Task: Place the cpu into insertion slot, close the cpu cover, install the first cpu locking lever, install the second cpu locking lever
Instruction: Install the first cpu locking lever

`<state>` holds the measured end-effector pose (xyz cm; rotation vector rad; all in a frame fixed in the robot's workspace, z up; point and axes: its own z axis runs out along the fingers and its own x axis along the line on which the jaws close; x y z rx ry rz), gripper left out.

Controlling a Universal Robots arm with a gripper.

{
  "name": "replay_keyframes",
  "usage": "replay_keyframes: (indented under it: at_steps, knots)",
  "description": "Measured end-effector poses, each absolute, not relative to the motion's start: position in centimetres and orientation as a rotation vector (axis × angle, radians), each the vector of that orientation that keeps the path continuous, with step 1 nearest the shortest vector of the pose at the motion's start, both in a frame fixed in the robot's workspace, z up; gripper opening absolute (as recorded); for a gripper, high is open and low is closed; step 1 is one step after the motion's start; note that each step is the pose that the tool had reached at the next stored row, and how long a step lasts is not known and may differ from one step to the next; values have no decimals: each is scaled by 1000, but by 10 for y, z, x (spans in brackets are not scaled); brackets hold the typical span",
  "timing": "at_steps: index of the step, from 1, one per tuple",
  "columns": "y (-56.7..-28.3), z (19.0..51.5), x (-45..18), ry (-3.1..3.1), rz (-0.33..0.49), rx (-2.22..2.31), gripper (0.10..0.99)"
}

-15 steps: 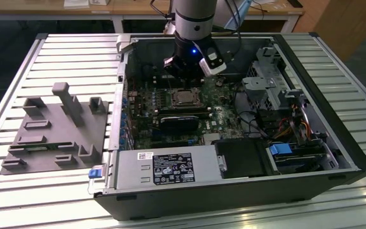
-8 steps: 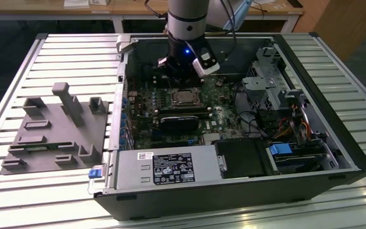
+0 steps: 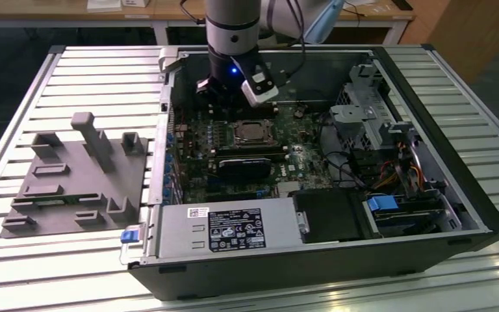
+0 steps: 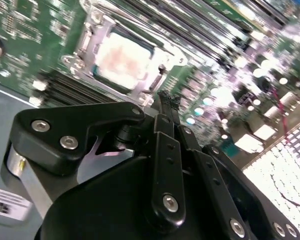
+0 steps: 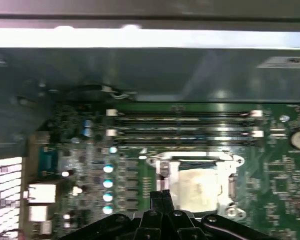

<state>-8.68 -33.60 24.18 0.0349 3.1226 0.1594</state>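
Note:
The cpu (image 3: 251, 132) lies flat in the insertion slot (image 3: 237, 139) on the motherboard, its dull silver top showing in both wrist views (image 4: 122, 57) (image 5: 196, 187). The silvery cpu cover (image 4: 88, 37) (image 5: 229, 161) frames the chip and seems to lie down around it. My gripper (image 3: 221, 107) hangs inside the case just beyond the socket, toward the exterior view's left. Its black fingers (image 4: 166, 102) are shut together with nothing between them, and the tips (image 5: 160, 196) hover a little above the board beside the socket's edge.
Long memory slots (image 5: 185, 125) run beside the socket. A black block (image 3: 245, 166) sits nearer the front, with a silver power supply (image 3: 223, 227) below it. Drive cage and cables (image 3: 379, 130) fill the exterior view's right. A grey fixture (image 3: 67, 175) lies outside the case.

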Motion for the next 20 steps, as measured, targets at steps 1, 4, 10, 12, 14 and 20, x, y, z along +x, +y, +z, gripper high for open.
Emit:
replay_keyframes:
  at_steps: [1,4,10,12,14,20]
  knots:
    - [-336,242,-90,3122,159,35,102]
    - [-336,242,-96,3122,159,35,102]
    - [-336,242,-103,3113,224,34,102]
    - [-336,242,-104,3109,262,35,102]
    - [-336,242,-105,3105,285,34,102]
    - [-336,243,-107,3093,352,33,102]
